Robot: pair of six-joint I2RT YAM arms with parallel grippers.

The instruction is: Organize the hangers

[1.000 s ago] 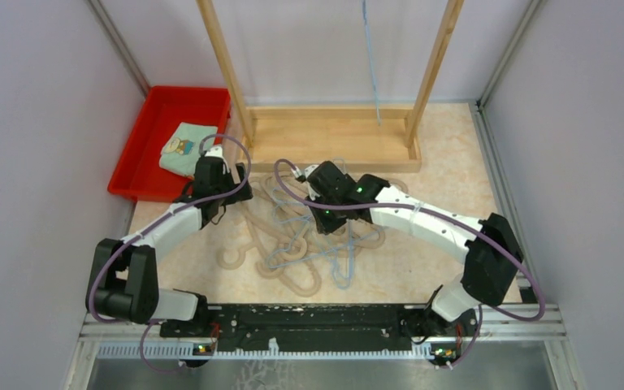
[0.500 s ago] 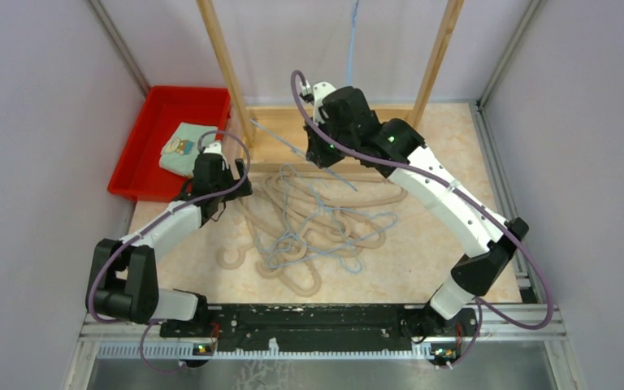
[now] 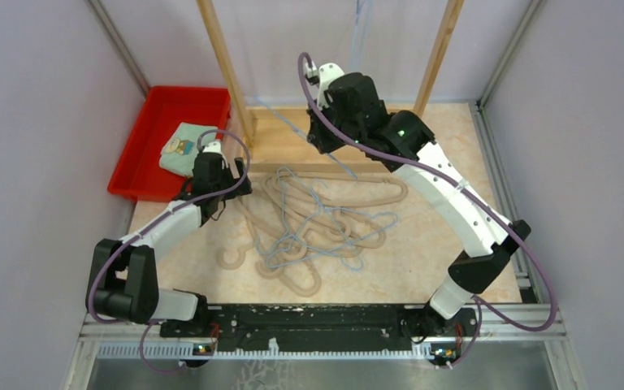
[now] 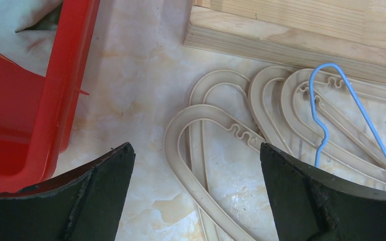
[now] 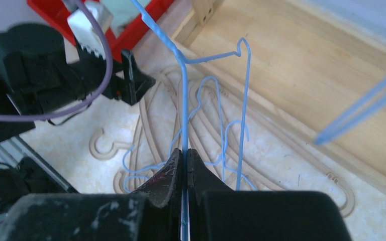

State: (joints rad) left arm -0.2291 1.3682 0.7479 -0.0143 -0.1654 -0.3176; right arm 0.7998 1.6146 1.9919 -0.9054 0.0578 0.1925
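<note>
A tangled pile of beige hangers (image 3: 292,219) and light-blue wire hangers (image 3: 325,236) lies on the table in front of the wooden rack base (image 3: 325,138). My right gripper (image 3: 325,142) is raised over the rack base, shut on a light-blue wire hanger (image 5: 183,100) held up in the air. Another blue hanger (image 3: 361,24) hangs on the rack. My left gripper (image 3: 231,191) is open, low over the pile's left edge, with beige hangers (image 4: 206,130) between its fingers (image 4: 95,191).
A red bin (image 3: 166,138) with a folded cloth (image 3: 185,148) stands at the back left; its wall (image 4: 70,90) is close to my left finger. The rack's two wooden posts (image 3: 223,65) rise at the back. Grey walls close both sides.
My right arm has lifted from the pile with a blue wire hanger and carried it back and up over the rack base. The left arm has stayed still.
</note>
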